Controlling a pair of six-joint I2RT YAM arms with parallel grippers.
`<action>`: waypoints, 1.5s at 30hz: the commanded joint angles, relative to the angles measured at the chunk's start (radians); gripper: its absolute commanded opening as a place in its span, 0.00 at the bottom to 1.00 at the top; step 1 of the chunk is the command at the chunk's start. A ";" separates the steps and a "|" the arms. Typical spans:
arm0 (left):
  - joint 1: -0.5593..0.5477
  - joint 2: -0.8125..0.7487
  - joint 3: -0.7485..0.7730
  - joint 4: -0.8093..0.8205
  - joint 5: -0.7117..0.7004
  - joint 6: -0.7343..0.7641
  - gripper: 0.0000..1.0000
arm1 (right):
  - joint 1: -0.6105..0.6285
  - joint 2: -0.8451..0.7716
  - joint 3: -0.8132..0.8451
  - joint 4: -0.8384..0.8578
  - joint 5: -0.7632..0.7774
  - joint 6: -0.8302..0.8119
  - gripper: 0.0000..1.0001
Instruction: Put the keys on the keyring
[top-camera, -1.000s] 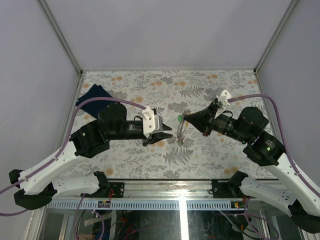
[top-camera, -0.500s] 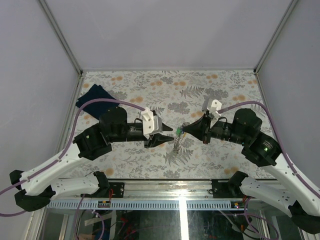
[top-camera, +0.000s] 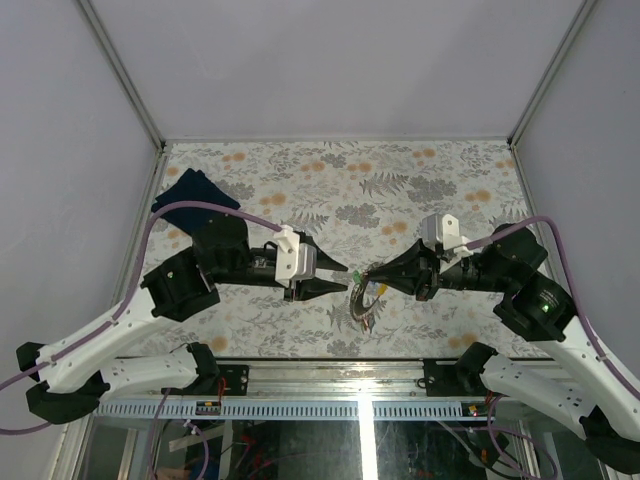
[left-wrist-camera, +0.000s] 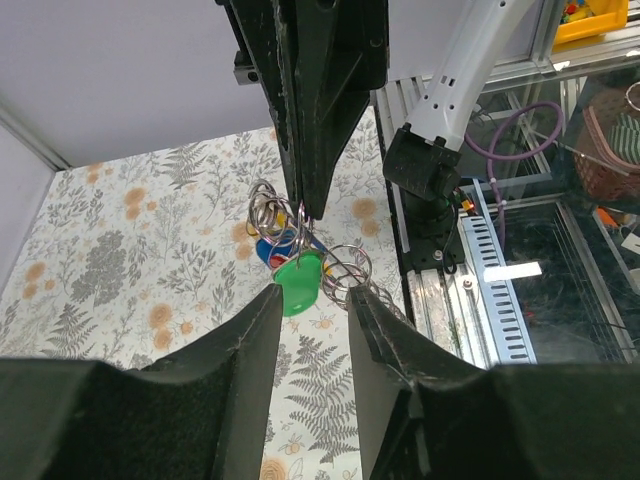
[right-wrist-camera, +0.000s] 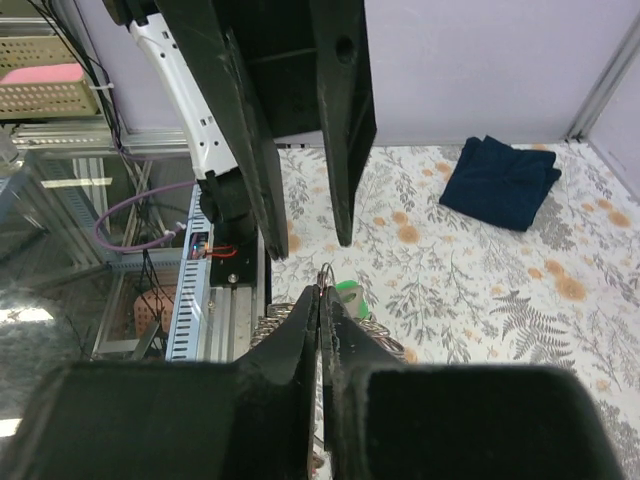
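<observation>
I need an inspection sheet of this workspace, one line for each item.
Surface: floral table cover, flat.
Job's things: keyring with green and blue tagged keys, dangling from the right tool.
Clutter: dark blue folded cloth, far left corner.
Tools: right tool shut on the keyring; left tool open, facing the keys.
Cables: purple cable along each arm, clear of the keys.
Surroundings: grey walls, metal frame posts.

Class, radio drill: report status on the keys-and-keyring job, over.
Right gripper shut on keyring, held aloft. Left gripper open, fingers close to the bundle. Keys dangle from it. Nothing blocking; cloth far back.
</observation>
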 joint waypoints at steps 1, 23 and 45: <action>0.005 0.021 0.042 0.070 0.034 0.008 0.34 | 0.000 -0.007 0.053 0.127 -0.058 0.022 0.00; 0.004 0.056 0.055 0.114 0.063 -0.007 0.24 | 0.000 -0.002 0.039 0.143 -0.080 0.032 0.00; 0.004 0.048 0.054 0.117 0.051 -0.013 0.00 | 0.000 -0.039 0.022 0.179 -0.012 0.056 0.00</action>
